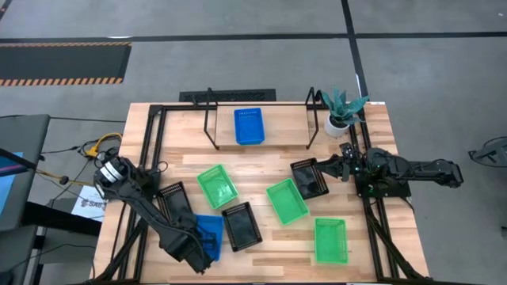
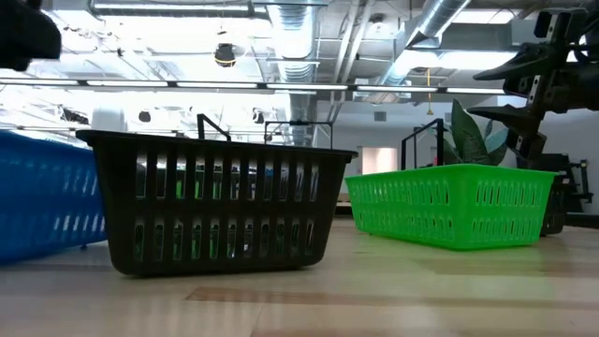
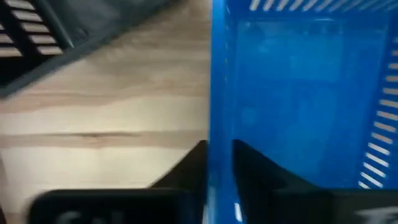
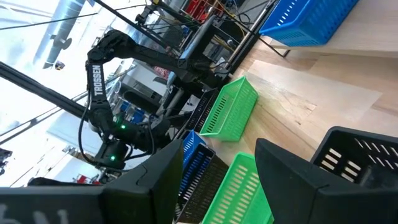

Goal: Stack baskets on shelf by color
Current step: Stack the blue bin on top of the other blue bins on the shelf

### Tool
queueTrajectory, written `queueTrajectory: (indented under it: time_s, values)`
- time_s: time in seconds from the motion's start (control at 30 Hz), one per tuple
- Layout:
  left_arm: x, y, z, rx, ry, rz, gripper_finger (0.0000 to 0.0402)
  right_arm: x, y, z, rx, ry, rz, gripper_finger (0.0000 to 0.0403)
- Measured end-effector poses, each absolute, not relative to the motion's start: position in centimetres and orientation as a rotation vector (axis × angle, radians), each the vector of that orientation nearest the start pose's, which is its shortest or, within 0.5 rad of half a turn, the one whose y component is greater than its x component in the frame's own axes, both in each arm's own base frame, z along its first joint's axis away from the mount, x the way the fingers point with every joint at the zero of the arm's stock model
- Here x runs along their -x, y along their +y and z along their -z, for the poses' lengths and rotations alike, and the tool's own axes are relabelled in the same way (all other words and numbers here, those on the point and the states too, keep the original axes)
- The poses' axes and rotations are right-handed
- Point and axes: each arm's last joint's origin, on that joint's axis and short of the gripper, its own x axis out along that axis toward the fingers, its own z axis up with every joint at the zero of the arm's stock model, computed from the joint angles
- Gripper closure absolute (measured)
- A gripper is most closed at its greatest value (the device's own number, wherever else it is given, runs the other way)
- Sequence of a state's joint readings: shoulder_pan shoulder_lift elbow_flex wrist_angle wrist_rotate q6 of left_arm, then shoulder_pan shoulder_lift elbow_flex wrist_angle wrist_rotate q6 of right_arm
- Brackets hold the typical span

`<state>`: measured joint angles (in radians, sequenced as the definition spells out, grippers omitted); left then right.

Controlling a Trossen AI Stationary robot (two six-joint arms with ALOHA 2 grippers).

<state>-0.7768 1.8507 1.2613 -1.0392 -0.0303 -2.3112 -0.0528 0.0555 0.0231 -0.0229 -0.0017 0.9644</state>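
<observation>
One blue basket (image 1: 248,127) sits on the shelf (image 1: 289,131) at the far edge. Another blue basket (image 1: 211,229) lies near the table's near-left corner, and my left gripper (image 1: 204,250) is shut on it. Three green baskets (image 1: 216,186) (image 1: 287,200) (image 1: 330,240) and three black baskets (image 1: 173,198) (image 1: 242,226) (image 1: 309,178) stand on the tabletop. My right gripper (image 1: 333,165) hovers open by the right-hand black basket's (image 4: 357,155) far-right corner, and that basket lies beside the fingers, not between them. My left gripper holds the blue basket by one long side wall (image 3: 217,118), at its upper rim. The wall runs between the two fingers, one finger (image 3: 252,171) inside the basket and the other (image 3: 189,171) outside. The fingers point nearly straight down from the table's near-left side.
A white plant pot (image 1: 339,123) stands at the shelf's right end, close behind my right gripper. Black frame rails run along the table's left and right sides. In the low view a black basket (image 2: 220,201) and a green basket (image 2: 449,201) stand close to the near edge.
</observation>
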Motion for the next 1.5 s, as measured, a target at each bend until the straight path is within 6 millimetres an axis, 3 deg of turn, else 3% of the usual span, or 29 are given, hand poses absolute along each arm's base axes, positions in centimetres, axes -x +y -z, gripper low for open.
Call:
queueTrajectory:
  time_s: [0.07,0.27,0.43,0.57,0.8,1.03,1.3,1.5]
  values:
    - [-23.4,-22.5,-17.4,1.127,1.198,-1.220,0.0388,-10.0,-0.5,-16.5,-0.965,0.027,0.074,0.0179]
    - [-23.9,-22.2,-18.7,1.200,1.257,-1.137,0.0400,-10.0,-0.5,-16.5,-0.964,0.026,0.074,0.0179]
    - [-23.1,-21.3,-23.1,1.352,1.162,-1.030,0.0401,-10.0,-0.5,-16.5,-0.963,0.026,0.074,0.0179]
    - [-22.3,-19.4,-28.1,1.426,0.879,-0.957,0.0401,-10.0,-0.5,-16.5,-0.963,0.026,0.074,0.0179]
    - [-22.6,-11.9,-33.4,1.301,0.438,-1.104,0.0401,-10.0,-0.5,-16.5,-0.965,0.026,0.074,0.0179]
    - [-26.1,-3.6,-35.6,1.148,0.401,-1.144,0.0402,-10.0,-0.5,-16.5,-0.968,0.024,0.078,0.0179]
    - [-28.1,6.2,-36.2,1.126,0.370,-1.127,0.0401,-10.0,-0.5,-16.5,-0.968,0.023,0.080,0.0179]
    - [-29.9,12.1,-34.5,1.132,0.413,-1.065,0.0401,-10.0,-0.7,-16.5,-0.969,0.018,0.095,0.0179]
